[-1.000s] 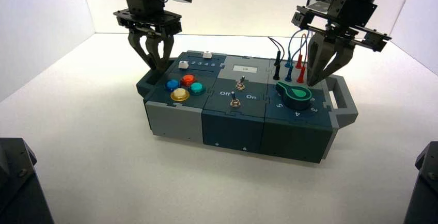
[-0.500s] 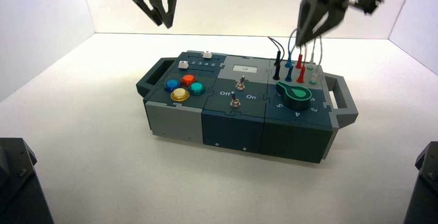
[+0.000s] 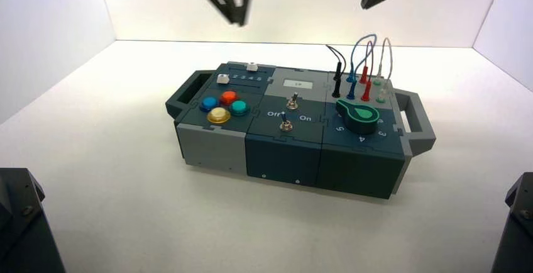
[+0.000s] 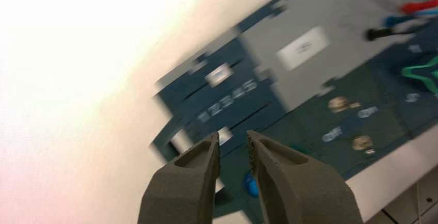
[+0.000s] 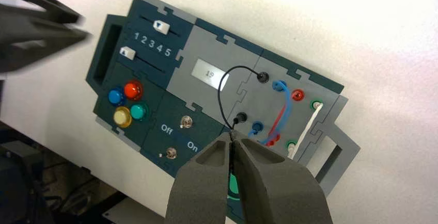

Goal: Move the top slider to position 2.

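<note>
Now, on the worktop (image 3: 119, 210), the box (image 3: 217, 153) sits before me, its sockets (image 5: 263, 77) holding wire plugs. My left gripper (image 3: 237, 22) hangs above its far side, fingers parted and empty; my right gripper (image 3: 364, 5) waits high beyond the plugs, fingers together, holding nothing. I judge I'm at the approach: the top slider (image 5: 161, 26), on the box's far left, sits around 3. Next I should lower my left fingers beside it and nudge it towards 1, stopping at 2.
</note>
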{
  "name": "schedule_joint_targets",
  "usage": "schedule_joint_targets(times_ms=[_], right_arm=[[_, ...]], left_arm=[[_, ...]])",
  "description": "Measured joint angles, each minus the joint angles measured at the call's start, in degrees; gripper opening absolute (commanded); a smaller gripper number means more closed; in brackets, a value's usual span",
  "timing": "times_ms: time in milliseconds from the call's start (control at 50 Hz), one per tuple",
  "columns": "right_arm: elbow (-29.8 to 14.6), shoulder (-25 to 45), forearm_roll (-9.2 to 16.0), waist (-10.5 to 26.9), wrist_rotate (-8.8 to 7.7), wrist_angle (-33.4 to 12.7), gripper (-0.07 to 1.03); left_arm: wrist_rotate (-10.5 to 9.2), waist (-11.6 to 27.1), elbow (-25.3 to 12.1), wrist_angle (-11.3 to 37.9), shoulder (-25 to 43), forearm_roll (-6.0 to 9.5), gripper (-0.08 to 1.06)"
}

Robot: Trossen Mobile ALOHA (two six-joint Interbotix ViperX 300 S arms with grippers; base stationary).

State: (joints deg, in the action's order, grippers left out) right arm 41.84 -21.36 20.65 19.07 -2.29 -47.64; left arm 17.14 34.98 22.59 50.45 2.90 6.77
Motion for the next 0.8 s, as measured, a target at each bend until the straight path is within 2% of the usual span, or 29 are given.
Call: schedule_joint_targets(times_ms=[40,80,340,620,800], right_arm=[[0.3,-0.8,0.0,0.0,0.0,-0.1,-0.02],[0.4,-1.3,0.0,0.0,0.0,-0.3,-0.02],[1.5,-5.3,0.1,0.0,0.0,-1.1,-0.02],[4.3,-12.0,0.1,0.1,0.0,-2.3,-0.02],[4.4,-12.5,0.1,0.1,0.0,-2.9,-0.02]], left_arm=[[0.0,1.5,-0.9,0.0,0.7,0.09,-0.01],[0.0,2.1,-1.5,0.0,1.1,0.18,-0.04],[0.0,2.1,-3.8,0.0,3.6,0.44,-0.03],[0.09,2.1,-6.2,-0.2,10.1,0.62,-0.03],[0.26,2.2,-7.3,-0.3,13.4,0.7,-0.03]])
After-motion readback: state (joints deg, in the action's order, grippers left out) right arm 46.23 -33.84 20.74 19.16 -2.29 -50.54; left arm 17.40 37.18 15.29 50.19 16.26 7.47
